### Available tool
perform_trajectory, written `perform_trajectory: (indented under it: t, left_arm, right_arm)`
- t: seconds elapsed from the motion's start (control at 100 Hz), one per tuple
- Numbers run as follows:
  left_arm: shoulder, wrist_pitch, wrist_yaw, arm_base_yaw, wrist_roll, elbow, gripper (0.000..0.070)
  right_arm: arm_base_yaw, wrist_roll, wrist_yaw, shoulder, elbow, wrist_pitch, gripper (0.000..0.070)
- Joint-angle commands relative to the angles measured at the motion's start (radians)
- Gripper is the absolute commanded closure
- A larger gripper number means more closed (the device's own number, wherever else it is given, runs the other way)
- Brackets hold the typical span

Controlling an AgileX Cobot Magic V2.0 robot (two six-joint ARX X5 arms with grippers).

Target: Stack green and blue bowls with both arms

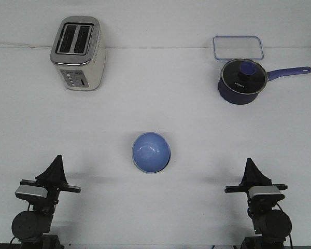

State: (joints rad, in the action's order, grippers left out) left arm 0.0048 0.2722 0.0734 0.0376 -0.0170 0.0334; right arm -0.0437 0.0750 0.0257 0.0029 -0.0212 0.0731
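Note:
The periwinkle blue bowl [151,151] stands upright at the middle of the white table. A thin pale green edge [143,169] shows along its lower rim, so it appears to sit inside the mint green bowl, which is otherwise hidden. My left gripper [57,158] is held above the table at the near left, well apart from the bowls, with its fingers together and empty. My right gripper [249,161] is held above the table at the near right, also apart from the bowls, fingers together and empty.
A silver toaster [78,53] stands at the back left. A dark blue glass-lidded saucepan [242,81] with a long handle sits at the back right, with a clear rectangular container [238,47] behind it.

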Motion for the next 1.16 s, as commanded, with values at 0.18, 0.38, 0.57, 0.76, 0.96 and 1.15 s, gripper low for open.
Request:
perform_trajectory:
  t: [0.18,0.38,0.57,0.76,0.96,1.15]
  left_arm:
    - [-0.002,0.01,-0.003,-0.001,0.001,-0.019,0.0688]
    - [-0.002,0.01,-0.003,-0.001,0.001,-0.019,0.0688]
    - [-0.002,0.01,-0.003,-0.001,0.001,-0.019,0.0688]
    - [-0.002,0.01,-0.003,-0.001,0.001,-0.019,0.0688]
    - [-0.002,0.01,-0.003,-0.001,0.001,-0.019,0.0688]
    - [-0.002,0.01,-0.003,-0.001,0.001,-0.019,0.0688]
  right_arm:
    - [0.002,0.0,0.0,-0.002,0.008,0.052,0.0692]
    - [0.002,0.0,0.0,-0.002,0.008,0.054,0.0692]
    - [0.002,0.0,0.0,-0.002,0.008,0.054,0.0692]
    - [0.002,0.0,0.0,-0.002,0.008,0.054,0.0692]
    - [0.002,0.0,0.0,-0.002,0.008,0.054,0.0692]
    - [0.002,0.0,0.0,-0.002,0.008,0.054,0.0692]
